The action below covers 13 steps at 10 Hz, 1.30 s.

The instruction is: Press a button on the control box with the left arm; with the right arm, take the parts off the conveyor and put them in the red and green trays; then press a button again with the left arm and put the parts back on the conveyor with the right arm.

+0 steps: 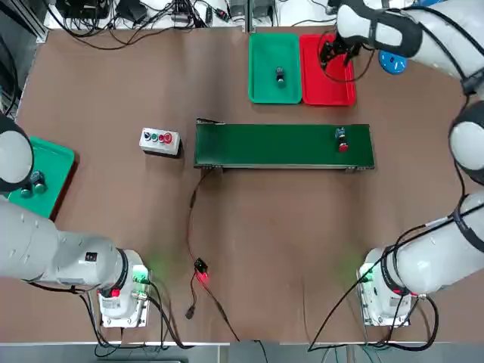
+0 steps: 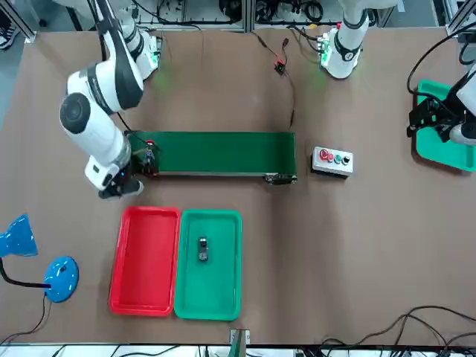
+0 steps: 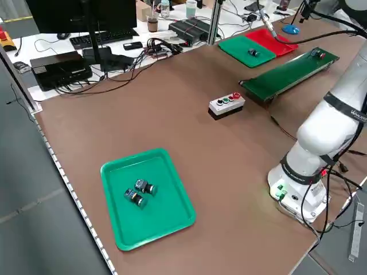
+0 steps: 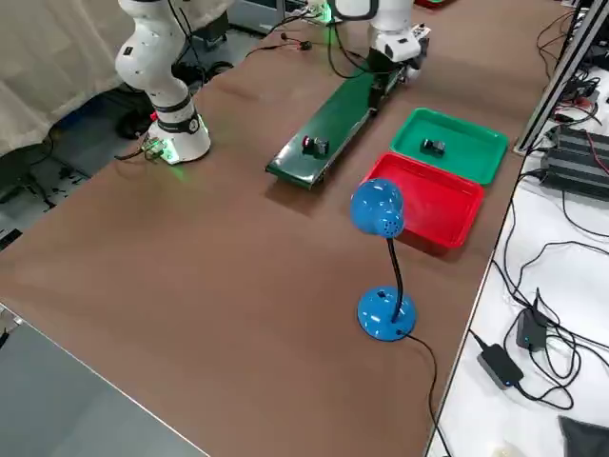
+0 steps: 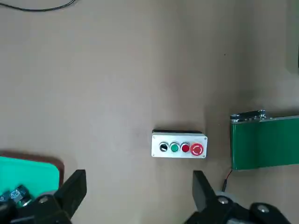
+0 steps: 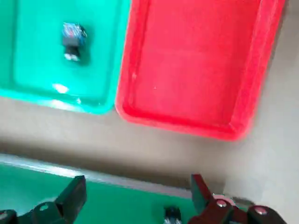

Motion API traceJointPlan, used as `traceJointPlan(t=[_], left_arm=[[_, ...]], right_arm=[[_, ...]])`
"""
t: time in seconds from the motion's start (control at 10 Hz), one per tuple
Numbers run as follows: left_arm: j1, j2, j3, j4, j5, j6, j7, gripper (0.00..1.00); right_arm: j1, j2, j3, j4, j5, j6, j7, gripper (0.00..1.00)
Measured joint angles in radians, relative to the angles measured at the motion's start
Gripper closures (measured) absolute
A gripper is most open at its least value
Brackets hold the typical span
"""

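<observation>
**Right gripper open above the belt's end, one part in the green tray**

In the top view, the two arm bases are seen nearest, at 7 and 5 o'clock on the table [image 1: 265,242]. A loose cable with a red clip [image 1: 201,276] is laid between them.

At 9 o'clock, the left gripper [image 5: 135,198] is held above the bare table, just beside a side tray [image 3: 148,197] in which two small parts [image 3: 139,192] are lying. Its fingers are seen spread wide in the left wrist view, with nothing between them. The control box [image 1: 159,141] is placed a little farther out, at about 10 o'clock, just beside the left end of the conveyor [image 1: 283,145].

The conveyor is laid across the middle of the table. One part with a red cap [image 1: 342,141] is resting on the belt near its right end.

The right gripper [image 2: 119,186] is held over the gap between that end of the belt and the red tray [image 1: 327,72]. Its fingers [image 6: 70,198] are seen apart, gripping nothing.

Farthest, at about 1 o'clock, the green tray [image 1: 274,68] and the red tray are set touching, side by side. A single part [image 1: 279,75] is lying in the green tray. A blue lamp [image 4: 381,257] is standing near the red tray.
</observation>
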Motion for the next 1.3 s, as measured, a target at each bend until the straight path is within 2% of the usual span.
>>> traceJointPlan(t=[0.2, 0.5, 0.9, 1.3], left_arm=[[-0.001, 0.0, 0.0, 0.001, 0.0, 0.0, 0.0, 0.0], [-0.001, 0.0, 0.0, 0.001, 0.0, 0.0, 0.0, 0.0], [-0.001, 0.0, 0.0, 0.001, 0.0, 0.0, 0.0, 0.0], [-0.001, 0.0, 0.0, 0.001, 0.0, 0.0, 0.0, 0.0]], right_arm=[[0.036, 0.164, 0.001, 0.119, 0.041, 0.166, 0.083, 0.01], [0.117, 0.353, 0.003, 0.164, 0.042, 0.48, 0.249, 0.01], [0.144, 0.473, 0.002, 0.225, 0.043, 0.675, 0.377, 0.01], [0.157, 0.547, 0.002, 0.245, 0.042, 0.779, 0.395, 0.03]])
